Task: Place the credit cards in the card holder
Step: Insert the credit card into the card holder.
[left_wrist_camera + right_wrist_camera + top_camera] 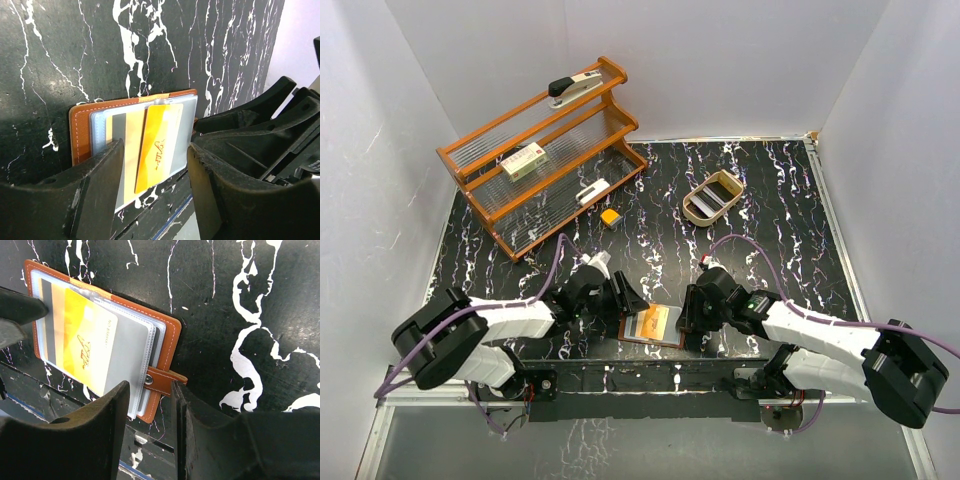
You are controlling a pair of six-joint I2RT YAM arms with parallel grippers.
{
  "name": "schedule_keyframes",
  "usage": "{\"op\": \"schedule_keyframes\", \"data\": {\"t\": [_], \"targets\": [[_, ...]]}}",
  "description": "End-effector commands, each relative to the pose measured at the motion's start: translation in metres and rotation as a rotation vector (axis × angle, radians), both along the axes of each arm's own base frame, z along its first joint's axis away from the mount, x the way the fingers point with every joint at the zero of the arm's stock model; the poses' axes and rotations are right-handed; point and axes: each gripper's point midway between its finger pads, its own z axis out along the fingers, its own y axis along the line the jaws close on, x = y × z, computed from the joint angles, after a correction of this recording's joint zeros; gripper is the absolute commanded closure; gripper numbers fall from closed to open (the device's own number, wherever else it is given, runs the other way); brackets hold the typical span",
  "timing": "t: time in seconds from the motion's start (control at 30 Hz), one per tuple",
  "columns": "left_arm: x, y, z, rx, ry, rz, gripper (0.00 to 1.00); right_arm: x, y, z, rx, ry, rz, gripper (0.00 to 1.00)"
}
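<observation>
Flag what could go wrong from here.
The yellow card lies within the edges of the sleeves of the card holder; the open left gripper straddling it could drag it out. The card holder lies by the near edge of the table, so a nudge from the right gripper might slide it off.

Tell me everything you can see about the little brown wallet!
The card holder is a small reddish-brown, leather-looking wallet with pale stitching. It lies open and flat on the black marbled table, between the left gripper and right gripper. Clear plastic sleeves are stacked inside, with a yellow card on top. A snap tab sticks out unfastened. Whether any finger touches it is unclear.
</observation>
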Motion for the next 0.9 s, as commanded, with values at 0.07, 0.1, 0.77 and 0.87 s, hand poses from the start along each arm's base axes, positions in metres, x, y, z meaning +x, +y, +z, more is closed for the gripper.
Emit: {"op": "schedule_keyframes", "data": {"t": [0.07,0.1,0.77,0.87], "targets": [[-0.006,-0.015,0.0,-0.042,0.028,-0.049,0.5,0.0,0.001,-0.006,0.001,-0.002,0.001,0.64],[-0.007,-0.015,-0.004,-0.035,0.045,-0.041,0.5,0.0,0.002,-0.007,0.002,0.0,0.0,0.64],[-0.008,-0.071,0.032,-0.172,0.0,-0.114,0.58,0.0,0.012,-0.009,0.051,0.006,0.007,0.66],[-0.009,-0.064,0.031,-0.136,0.007,-0.103,0.58,0.003,0.011,-0.004,0.031,-0.002,0.003,0.66]]}}
